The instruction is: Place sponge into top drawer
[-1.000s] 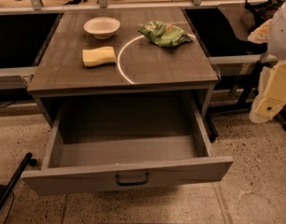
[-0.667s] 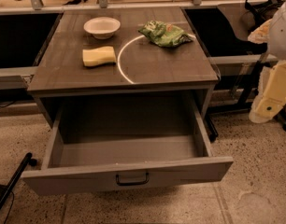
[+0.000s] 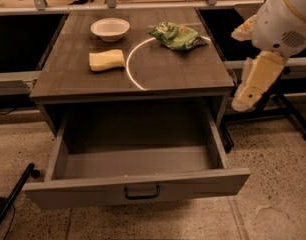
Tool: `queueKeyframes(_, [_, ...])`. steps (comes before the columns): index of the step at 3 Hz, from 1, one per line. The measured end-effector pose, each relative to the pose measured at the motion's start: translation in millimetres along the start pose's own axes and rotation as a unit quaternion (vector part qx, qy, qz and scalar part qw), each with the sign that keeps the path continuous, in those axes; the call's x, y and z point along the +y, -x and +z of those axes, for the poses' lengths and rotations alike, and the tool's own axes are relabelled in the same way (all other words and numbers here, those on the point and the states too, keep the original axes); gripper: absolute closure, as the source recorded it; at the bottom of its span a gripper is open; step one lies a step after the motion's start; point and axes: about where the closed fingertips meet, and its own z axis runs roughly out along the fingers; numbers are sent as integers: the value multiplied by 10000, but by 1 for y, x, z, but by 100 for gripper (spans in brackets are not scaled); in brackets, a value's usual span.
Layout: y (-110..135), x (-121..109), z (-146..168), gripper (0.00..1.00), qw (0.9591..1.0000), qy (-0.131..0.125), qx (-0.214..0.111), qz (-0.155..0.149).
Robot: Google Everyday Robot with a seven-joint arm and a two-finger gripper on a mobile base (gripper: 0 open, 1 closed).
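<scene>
Sponge (image 3: 107, 60) lies on the tabletop (image 3: 173, 71) near the bowl (image 3: 109, 29); drawer (image 3: 203, 182) stands open below; my gripper (image 3: 245, 96) hangs off to the right, well apart; released, not clenched.

dim warm light from above, top drawer (image 3: 93, 193) shadowed inside, the claw (image 3: 243, 101) right of the worktop (image 3: 168, 76) lit pale

Gripper (image 3: 244, 98) hangs right of the cabinet (image 3: 163, 76). Left of its jaws: green bag (image 3: 178, 36), then sponge (image 3: 107, 60); top drawer (image 3: 193, 181) open lower left.
</scene>
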Motion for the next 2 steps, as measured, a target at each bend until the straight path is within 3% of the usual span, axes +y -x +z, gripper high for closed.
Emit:
queueKeyframes(1, [42, -22, 29, 0, 9986, 218, -408, -273])
queueKeyframes(2, [72, -30, 47, 0, 9967, 297, -540, -522])
